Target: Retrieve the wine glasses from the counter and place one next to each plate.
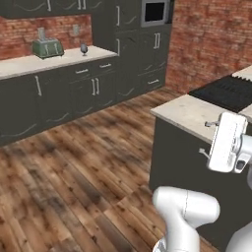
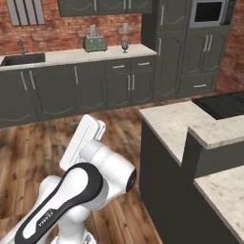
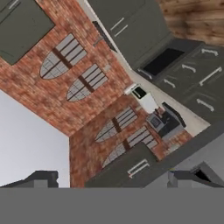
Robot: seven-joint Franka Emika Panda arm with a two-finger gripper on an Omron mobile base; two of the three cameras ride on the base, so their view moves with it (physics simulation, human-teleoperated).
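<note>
One wine glass (image 1: 83,48) stands on the counter (image 1: 29,65) in the left base view, just right of one green toaster (image 1: 47,47), well apart from the arm near the bar top (image 1: 189,114). From the right base view, one glass (image 2: 125,45) again sits beside one toaster (image 2: 95,44), with one sink (image 2: 23,58) farther left. Along the hand view, two dark fingertips (image 3: 40,178) of the gripper (image 3: 113,180) stand wide apart, holding nothing.
</note>
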